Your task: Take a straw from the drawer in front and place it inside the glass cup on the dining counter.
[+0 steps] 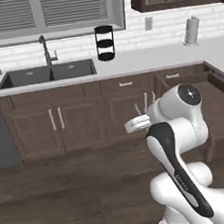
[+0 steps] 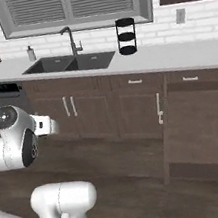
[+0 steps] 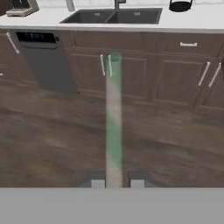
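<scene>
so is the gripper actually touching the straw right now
Touching: in the hand view the straw runs up from between the gripper fingertips, with a narrow gap visible on the right side.

The white robot arm (image 1: 180, 140) bends up in front of brown cupboards. Behind it, a dark sink (image 1: 46, 73) and a black rack (image 1: 105, 43) sit on the white countertop (image 1: 142, 59).

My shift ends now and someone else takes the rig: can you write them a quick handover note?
Claw: shut on the straw, which sticks straight out between the fingertips, pointing toward the sink cabinets.
Drawer: pulled open, off to the arm's right.
Done: the straw is out of the drawer and in the grip.
Left: carry it to the glass cup and set it inside. The drawer is not yet closed.
</scene>
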### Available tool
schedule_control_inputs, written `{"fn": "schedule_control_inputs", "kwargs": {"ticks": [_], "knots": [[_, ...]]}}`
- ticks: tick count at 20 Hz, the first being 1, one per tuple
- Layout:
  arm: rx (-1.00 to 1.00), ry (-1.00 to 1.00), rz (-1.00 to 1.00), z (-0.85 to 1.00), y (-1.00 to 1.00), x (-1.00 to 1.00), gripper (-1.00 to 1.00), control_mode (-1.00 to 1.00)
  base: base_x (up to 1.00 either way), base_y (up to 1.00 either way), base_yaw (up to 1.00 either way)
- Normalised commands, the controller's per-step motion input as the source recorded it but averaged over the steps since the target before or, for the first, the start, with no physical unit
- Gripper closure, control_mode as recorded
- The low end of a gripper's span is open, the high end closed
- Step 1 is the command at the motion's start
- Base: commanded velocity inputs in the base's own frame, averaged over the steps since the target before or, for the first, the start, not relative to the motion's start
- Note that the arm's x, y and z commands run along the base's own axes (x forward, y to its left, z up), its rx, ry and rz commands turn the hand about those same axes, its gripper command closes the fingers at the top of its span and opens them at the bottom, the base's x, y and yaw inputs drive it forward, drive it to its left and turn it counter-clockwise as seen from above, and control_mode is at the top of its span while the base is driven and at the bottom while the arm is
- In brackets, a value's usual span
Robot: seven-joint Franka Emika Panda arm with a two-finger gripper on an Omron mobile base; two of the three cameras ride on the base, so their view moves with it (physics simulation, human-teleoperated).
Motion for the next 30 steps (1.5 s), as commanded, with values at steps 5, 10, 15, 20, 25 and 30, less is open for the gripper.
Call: {"fn": "schedule_control_inputs", "kwargs": {"ticks": [5, 10, 15, 20, 25, 30], "knots": [[0.00, 0.00, 0.00, 0.00, 0.00, 0.00, 1.00, 1.00, 0.00, 0.72, 0.57], [0.00, 0.00, 0.00, 0.00, 0.00, 0.00, 1.00, 1.00, 0.00, 0.72, 0.55], [0.00, 0.00, 0.00, 0.00, 0.00, 0.00, 1.00, 1.00, -0.25, 0.30, 0.47], [0.00, 0.00, 0.00, 0.00, 0.00, 0.00, 1.00, 1.00, 0.03, 0.00, 0.28], [0.00, 0.00, 0.00, 0.00, 0.00, 0.00, 1.00, 1.00, -0.93, -0.07, 0.09], [0.00, 0.00, 0.00, 0.00, 0.00, 0.00, 1.00, 1.00, -1.00, -0.13, 0.00]]}}
